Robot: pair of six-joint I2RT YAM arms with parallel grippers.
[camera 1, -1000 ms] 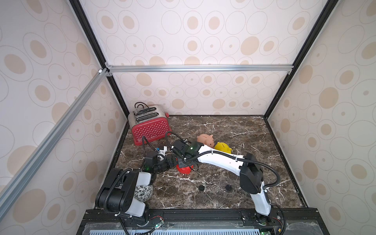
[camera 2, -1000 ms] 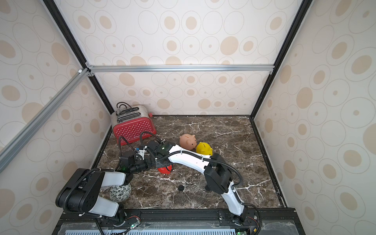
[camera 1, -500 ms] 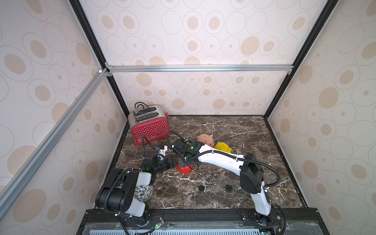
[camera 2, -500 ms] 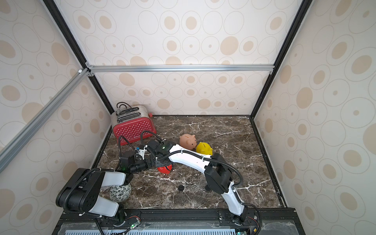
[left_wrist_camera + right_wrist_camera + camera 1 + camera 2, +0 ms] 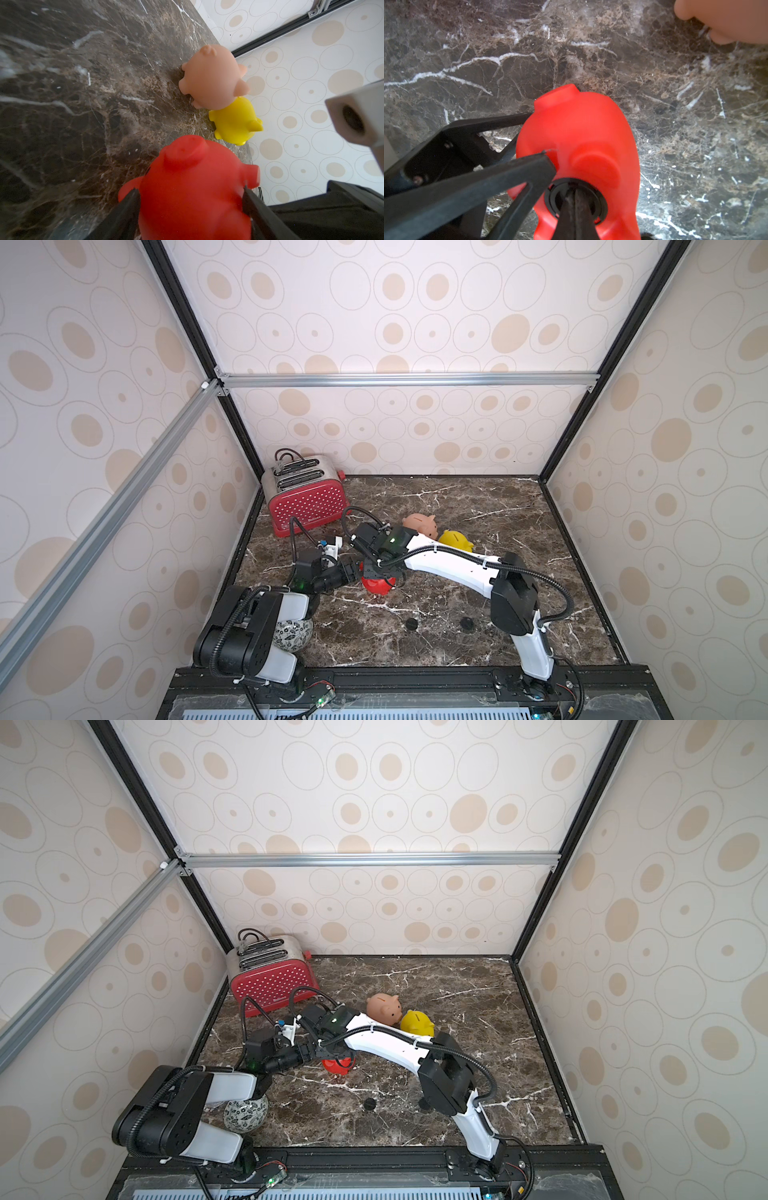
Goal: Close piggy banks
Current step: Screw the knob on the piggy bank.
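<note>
ball (image 5: 291, 635): patterned, nearest, tucked under the left arm.
loose plugs (image 5: 411, 623): two black discs on the table (image 5: 457, 497), apart from each other, nearer than the pigs.
red pig (image 5: 193, 187): mid-table, belly turned up.
left gripper (image 5: 189, 192): jaws wide, clamped on the red pig's flanks.
right gripper (image 5: 574, 195): jaws closed together, tips set in the black plug (image 5: 556, 199) in the belly hole.
handling: probably light hollow plastic, smooth and round, so apt to slip or roll; best held across the flanks while the plug is pushed straight in.
peach pig (image 5: 420, 524), yellow pig (image 5: 455, 540): farther back, touching, upright.
toaster (image 5: 307, 506): far left corner; its white word is too small to read.
</note>
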